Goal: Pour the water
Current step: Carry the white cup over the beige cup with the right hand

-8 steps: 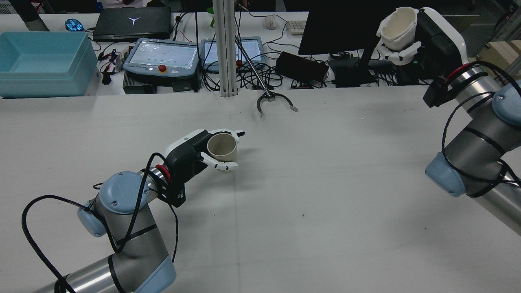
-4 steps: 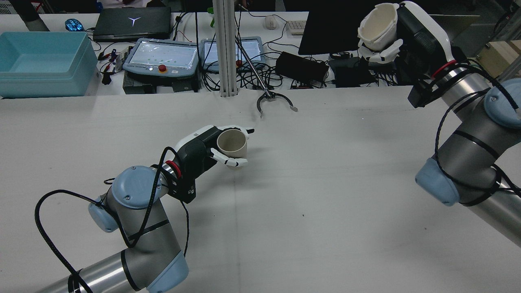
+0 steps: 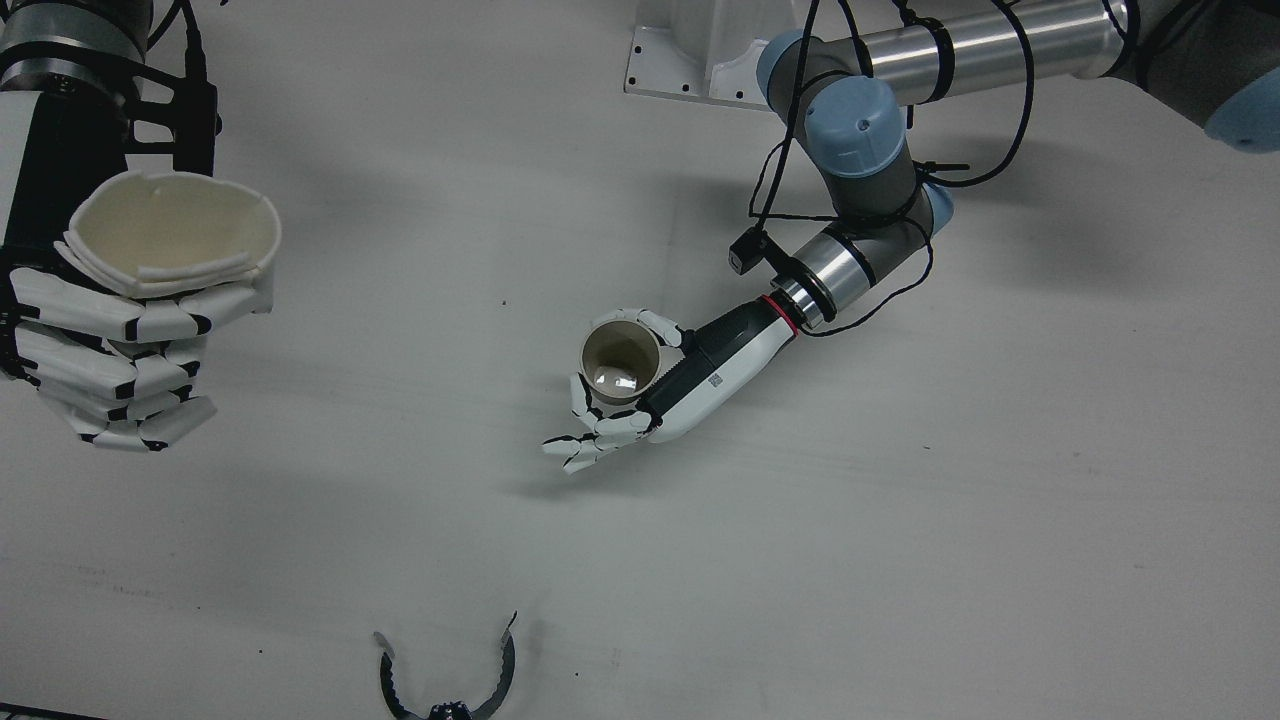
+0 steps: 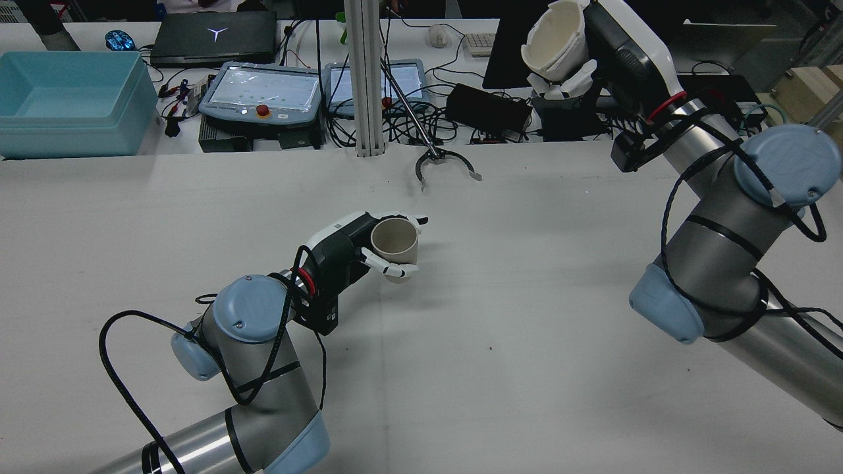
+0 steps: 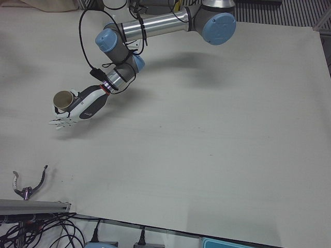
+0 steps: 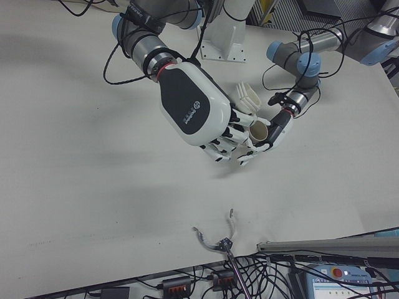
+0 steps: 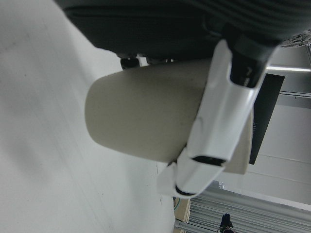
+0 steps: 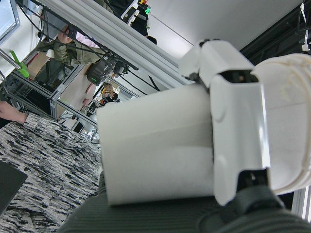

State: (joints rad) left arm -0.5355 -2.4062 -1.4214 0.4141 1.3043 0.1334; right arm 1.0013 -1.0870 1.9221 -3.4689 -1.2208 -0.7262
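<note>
beige cup [image 3: 620, 360] upright, mouth up, grasped by left hand [image 3: 680, 385], white cup [image 4: 553, 39] tilted in right hand's [image 4: 602, 49] grasp

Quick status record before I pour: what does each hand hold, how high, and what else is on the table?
left hand: shut on beige cup, upright, low over table
beige cup contents: glint at the bottom, maybe liquid; cannot tell
right hand: shut on white cup, held high, mouth tilted toward table centre
cups: well apart
other: black claw tool at operator-side edge
</note>
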